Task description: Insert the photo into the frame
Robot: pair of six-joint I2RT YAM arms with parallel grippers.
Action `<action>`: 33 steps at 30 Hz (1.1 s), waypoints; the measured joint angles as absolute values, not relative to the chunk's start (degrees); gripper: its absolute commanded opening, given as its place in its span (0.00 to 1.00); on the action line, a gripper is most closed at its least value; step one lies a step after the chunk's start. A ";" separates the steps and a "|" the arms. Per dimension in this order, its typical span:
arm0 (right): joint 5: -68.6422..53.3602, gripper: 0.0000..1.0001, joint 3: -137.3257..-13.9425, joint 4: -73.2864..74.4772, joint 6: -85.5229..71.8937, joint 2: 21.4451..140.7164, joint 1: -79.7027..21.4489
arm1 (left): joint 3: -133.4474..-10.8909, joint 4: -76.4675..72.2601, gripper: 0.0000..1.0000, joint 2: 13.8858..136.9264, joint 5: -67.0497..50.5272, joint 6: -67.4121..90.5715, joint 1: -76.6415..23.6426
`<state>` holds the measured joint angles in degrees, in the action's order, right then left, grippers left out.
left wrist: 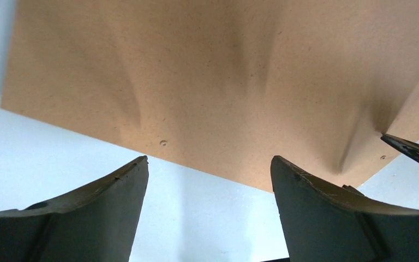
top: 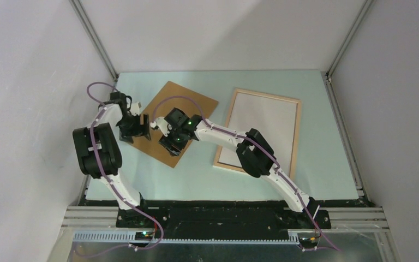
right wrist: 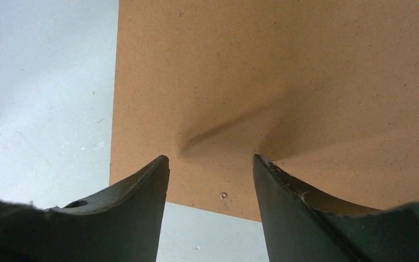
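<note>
The frame (top: 296,128), thin pale wood rails, lies flat on the right of the table with a plain white sheet inside it. The photo's dark picture shows in no view. A brown backing board (top: 188,101) lies tilted at centre left, also in the left wrist view (left wrist: 213,82) and the right wrist view (right wrist: 283,76). My left gripper (top: 142,130) is open and empty at the board's left edge (left wrist: 210,164). My right gripper (top: 167,144) is open and empty just above the board's near edge (right wrist: 211,164). One right fingertip (left wrist: 409,148) shows in the left wrist view.
The pale blue table top (top: 327,164) ends at metal rails on the left and right, with white walls behind. The right arm's elbow (top: 256,153) hangs over the frame's near edge. Both arm bases sit on the black bar (top: 223,215) at the near edge.
</note>
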<state>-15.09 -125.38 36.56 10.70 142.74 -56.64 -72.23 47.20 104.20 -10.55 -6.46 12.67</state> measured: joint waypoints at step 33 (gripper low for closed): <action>-13.39 0.74 -95.88 38.54 8.10 123.55 -46.94 | -81.47 46.61 0.91 110.69 -9.89 -4.19 9.54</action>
<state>-13.39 -95.88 38.54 8.10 123.55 -46.94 -81.47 46.61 110.69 -9.89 -4.19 9.54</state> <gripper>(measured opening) 0.716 0.909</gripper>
